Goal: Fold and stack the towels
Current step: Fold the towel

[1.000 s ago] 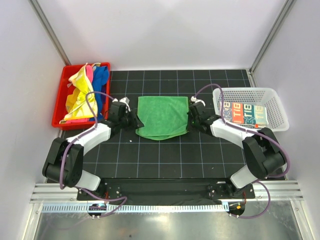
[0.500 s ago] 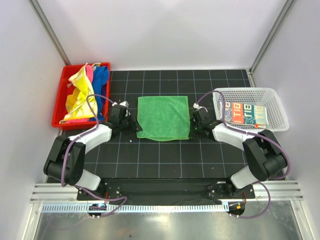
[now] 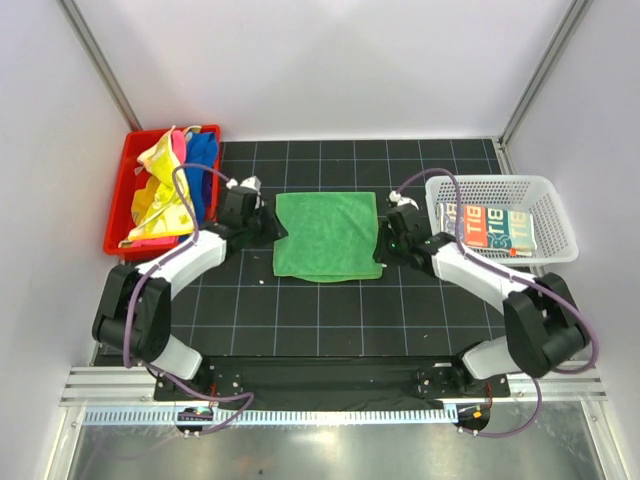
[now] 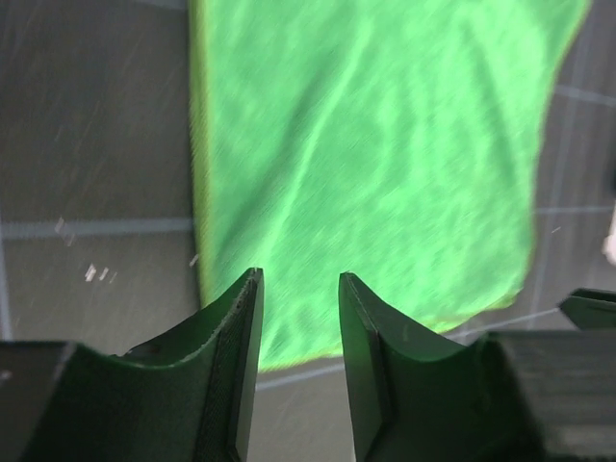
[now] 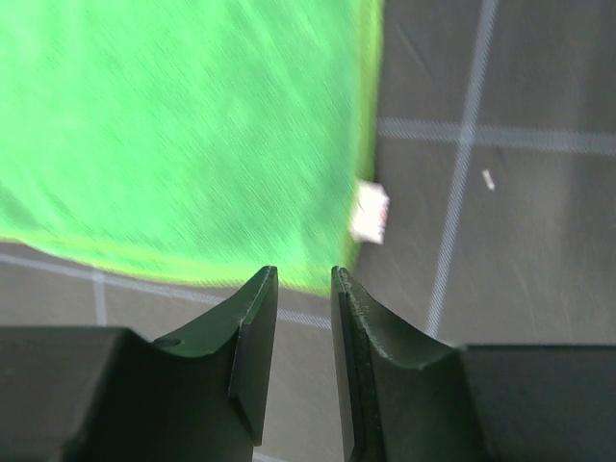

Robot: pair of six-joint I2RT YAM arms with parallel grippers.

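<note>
**Green towel flat at centre, both tools empty beside it**

The green towel (image 3: 327,235) lies spread on the dark gridded surface (image 3: 320,310), in the middle of the overhead view. The left tool (image 3: 266,228) sits just off its left edge and the right tool (image 3: 386,243) just off its right edge. In each wrist view the jaws stand a little apart with nothing between them: both are released and neither touches the cloth. The wrist views are blurred.

The towel looks like thin, soft, fuzzy cloth. It should be light and limp, sagging from any point it is lifted by, and the nap should keep it from slipping between the fingers. Its lower edge seems to show a second layer, so it is probably folded once already. In that case a pinch should go at the corners along the hem and catch both layers, or they may peel apart. A small white tag (image 5: 369,212) sticks out at the right hem, a poor place to grab.

Count:
- One green towel on the surface.
- One red bin (image 3: 118,215) at upper left, holding a tangle of at least one yellow towel (image 3: 155,195), one pink towel (image 3: 178,150) and one blue towel (image 3: 203,160). The exact number is hidden.
- One white basket (image 3: 560,225) at right, holding what looks like one folded white printed towel (image 3: 490,225).
</note>
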